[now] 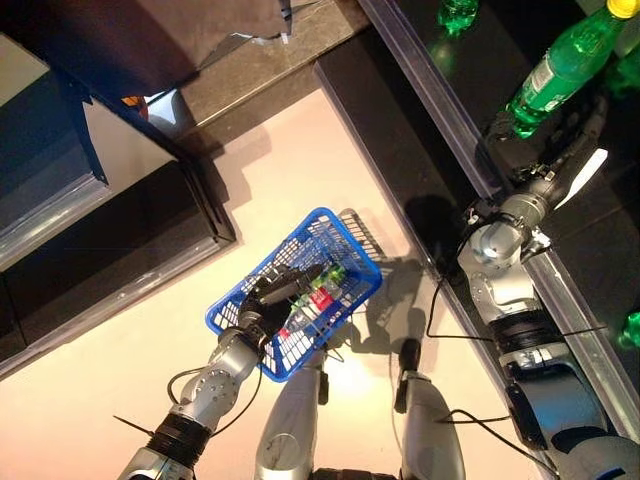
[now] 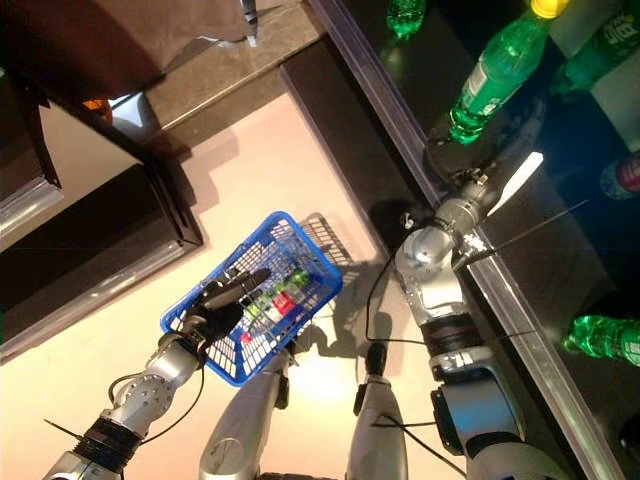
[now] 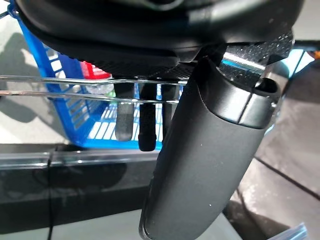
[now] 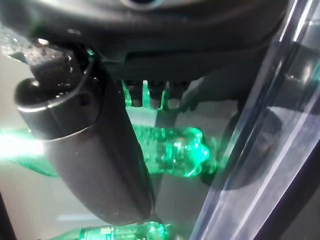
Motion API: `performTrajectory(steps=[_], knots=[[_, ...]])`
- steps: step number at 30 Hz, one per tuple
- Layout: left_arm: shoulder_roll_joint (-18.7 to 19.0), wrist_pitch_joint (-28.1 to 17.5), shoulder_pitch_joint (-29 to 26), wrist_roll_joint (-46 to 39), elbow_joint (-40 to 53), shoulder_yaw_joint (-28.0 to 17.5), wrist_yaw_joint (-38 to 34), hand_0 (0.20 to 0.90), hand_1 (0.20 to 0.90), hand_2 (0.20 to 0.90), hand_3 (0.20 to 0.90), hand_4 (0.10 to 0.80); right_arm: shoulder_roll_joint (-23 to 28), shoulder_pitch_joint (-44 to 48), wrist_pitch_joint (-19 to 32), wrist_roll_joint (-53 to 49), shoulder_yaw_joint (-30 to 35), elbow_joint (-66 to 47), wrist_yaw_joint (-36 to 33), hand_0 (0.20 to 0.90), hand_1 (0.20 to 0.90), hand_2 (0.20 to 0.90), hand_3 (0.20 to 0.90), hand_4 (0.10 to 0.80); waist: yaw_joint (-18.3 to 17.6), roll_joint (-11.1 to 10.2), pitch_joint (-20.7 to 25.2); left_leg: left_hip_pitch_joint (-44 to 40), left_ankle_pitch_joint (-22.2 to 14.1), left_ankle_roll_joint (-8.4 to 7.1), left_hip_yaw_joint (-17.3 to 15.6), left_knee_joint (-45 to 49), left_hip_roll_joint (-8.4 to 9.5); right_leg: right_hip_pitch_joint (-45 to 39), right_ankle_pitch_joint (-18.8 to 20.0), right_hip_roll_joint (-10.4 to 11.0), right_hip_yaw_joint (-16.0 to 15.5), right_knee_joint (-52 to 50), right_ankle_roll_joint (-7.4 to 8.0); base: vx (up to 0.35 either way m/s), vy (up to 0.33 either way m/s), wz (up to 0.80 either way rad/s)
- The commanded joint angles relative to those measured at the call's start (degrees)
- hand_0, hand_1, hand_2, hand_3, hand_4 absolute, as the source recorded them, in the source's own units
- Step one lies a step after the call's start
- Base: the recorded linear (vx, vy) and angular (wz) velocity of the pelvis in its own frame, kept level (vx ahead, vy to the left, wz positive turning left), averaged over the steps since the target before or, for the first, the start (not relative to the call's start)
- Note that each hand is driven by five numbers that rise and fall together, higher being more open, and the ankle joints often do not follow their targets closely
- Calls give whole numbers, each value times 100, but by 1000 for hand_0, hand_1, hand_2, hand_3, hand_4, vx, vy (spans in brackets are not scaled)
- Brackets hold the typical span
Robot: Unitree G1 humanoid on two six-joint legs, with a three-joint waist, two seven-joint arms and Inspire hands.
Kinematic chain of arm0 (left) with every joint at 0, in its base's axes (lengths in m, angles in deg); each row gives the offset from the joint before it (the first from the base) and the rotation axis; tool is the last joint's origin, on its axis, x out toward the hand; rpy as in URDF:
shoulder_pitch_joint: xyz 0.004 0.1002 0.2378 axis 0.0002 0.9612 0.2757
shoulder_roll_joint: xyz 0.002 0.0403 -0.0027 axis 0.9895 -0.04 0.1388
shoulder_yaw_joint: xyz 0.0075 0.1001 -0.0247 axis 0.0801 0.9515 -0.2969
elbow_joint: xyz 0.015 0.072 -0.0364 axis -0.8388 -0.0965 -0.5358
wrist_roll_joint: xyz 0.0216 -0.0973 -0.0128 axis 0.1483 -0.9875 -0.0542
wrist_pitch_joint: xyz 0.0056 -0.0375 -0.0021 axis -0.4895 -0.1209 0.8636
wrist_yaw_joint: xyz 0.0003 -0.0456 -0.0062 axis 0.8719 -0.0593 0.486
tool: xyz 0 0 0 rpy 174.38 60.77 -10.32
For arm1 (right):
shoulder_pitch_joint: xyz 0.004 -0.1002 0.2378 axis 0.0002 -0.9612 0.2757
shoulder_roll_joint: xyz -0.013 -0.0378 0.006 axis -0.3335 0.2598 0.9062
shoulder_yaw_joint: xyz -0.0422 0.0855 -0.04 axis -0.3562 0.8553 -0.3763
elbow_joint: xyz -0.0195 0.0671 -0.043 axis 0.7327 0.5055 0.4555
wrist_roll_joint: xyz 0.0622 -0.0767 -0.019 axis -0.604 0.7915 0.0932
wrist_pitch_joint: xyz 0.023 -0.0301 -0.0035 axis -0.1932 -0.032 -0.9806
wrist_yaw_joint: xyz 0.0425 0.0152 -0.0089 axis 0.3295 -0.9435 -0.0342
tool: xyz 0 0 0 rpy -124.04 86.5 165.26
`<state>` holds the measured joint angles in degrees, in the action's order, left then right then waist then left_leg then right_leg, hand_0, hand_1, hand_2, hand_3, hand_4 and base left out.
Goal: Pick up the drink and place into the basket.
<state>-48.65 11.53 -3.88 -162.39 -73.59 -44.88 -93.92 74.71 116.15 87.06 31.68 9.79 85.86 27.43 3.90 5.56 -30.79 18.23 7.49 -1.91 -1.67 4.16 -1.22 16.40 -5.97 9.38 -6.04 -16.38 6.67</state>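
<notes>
A green bottle (image 1: 560,62) with a yellow cap stands upright on the dark glossy counter (image 1: 400,120) at the upper right. My right hand (image 1: 535,140) is at its base, and in the right wrist view the thumb (image 4: 95,150) and fingers are open, with the bottle (image 4: 175,150) beyond them. My left hand (image 1: 270,295) is shut on the thin wire handles (image 3: 75,85) of the blue basket (image 1: 225,320) and holds it up off the pale floor at the lower centre. Drinks with red and green labels (image 1: 320,295) lie inside the basket.
More green bottles stand on the counter at the far end (image 1: 458,12) and near my right side (image 2: 605,338), with a red-labelled drink (image 2: 622,175) beside them. The counter has a clear plastic front edge (image 1: 440,100). A dark cabinet (image 1: 100,250) stands at the left.
</notes>
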Motion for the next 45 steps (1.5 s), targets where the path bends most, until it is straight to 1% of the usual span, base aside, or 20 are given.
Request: performTrajectory(steps=[1,3,4,7,11,13,17,19,22,23,24,25,31,42,45], knots=[[91,-762,-853,-446,1825,-266,375,300,300,300,200,100,782,1271,795,-228,100,-154,-197,900,900,900,900,800,61,83,100,122,-724,244,58,839,382,195,729,-109,-191,337,-415,-9,-41,1],[130,-736,-861,-478,1836,-264,362,300,300,300,200,100,884,1429,815,-526,72,10,2,900,900,900,900,800,99,88,100,168,-699,241,98,812,399,229,733,-118,-205,349,-415,-19,-60,2],[174,-722,-875,-526,1845,-267,359,300,300,300,200,100,947,1547,801,-723,36,152,222,900,900,900,900,800,125,91,100,185,-684,246,115,782,404,247,741,-122,-224,366,-415,-18,-62,3],[274,-681,-888,-655,1873,-318,359,300,300,300,200,100,1101,1791,716,-902,-121,412,448,900,900,900,900,800,176,84,100,195,-648,227,124,727,403,267,751,-123,-256,394,-408,-11,-42,2],[348,-594,-916,-731,1894,-360,389,300,300,300,200,100,1276,1980,807,-1204,-234,730,529,900,900,900,900,800,219,69,100,207,-602,220,128,648,384,269,759,-135,-301,439,-413,-16,-37,3],[424,-612,-922,-784,1899,-356,399,300,300,300,200,100,1411,2120,760,-1267,-255,899,471,900,900,900,900,800,238,64,100,203,-582,210,145,612,383,264,757,-148,-312,456,-411,-17,-39,1],[542,-613,-964,-863,1936,-350,387,300,300,300,200,100,1632,2416,741,-1672,-347,1378,613,900,900,900,900,800,293,63,100,224,-560,209,187,572,393,283,763,-160,-349,477,-411,-28,-43,4],[637,-589,-967,-926,1971,-368,414,300,300,300,200,100,1766,2573,725,-1792,-435,1592,714,900,900,900,900,800,327,66,100,228,-550,203,208,560,399,273,765,-157,-378,494,-411,-30,-46,5],[768,-527,-971,-1030,2001,-365,461,300,300,300,200,100,1964,2805,716,-2101,-594,1904,1070,900,900,900,900,800,370,63,100,248,-549,196,245,585,406,258,763,-145,-431,493,-417,-25,-45,6],[793,-519,-969,-1055,2010,-366,463,300,300,300,200,100,1998,2837,679,-2103,-634,1939,1116,714,714,714,683,583,377,59,100,245,-547,194,249,585,406,254,762,-144,-439,492,-417,-21,-37,4],[831,-501,-968,-1094,2038,-383,449,300,300,300,200,100,2072,2919,602,-2045,-710,2005,1106,342,342,342,249,149,386,54,100,241,-545,191,258,578,406,249,762,-147,-448,498,-419,0,0,0],[877,-460,-967,-1132,2061,-422,443,300,300,300,200,100,2132,2938,629,-1999,-757,2057,1184,300,300,300,200,100,395,45,100,214,-545,189,261,560,404,221,763,-150,-458,514,-417,0,0,0],[1078,-404,-934,-1305,2115,-521,519,300,300,300,200,100,2354,2941,621,-1963,-825,1979,1405,300,300,300,200,100,393,1,100,132,-541,185,249,502,393,126,780,-154,-469,583,-406,-14,-10,3],[1196,-380,-1014,-1433,2116,-562,539,300,300,300,200,100,2351,2781,575,-1737,-849,1755,1477,300,300,300,200,100,372,-19,100,-1,-542,177,223,426,391,-31,802,-154,-495,696,-398,-30,-2,2],[1224,-383,-1025,-1482,2148,-577,546,300,300,300,200,100,2331,2729,589,-1427,-846,1621,1455,300,300,300,200,100,368,-26,100,-67,-537,177,222,372,394,-100,812,-160,-496,751,-393,-55,14,0]])
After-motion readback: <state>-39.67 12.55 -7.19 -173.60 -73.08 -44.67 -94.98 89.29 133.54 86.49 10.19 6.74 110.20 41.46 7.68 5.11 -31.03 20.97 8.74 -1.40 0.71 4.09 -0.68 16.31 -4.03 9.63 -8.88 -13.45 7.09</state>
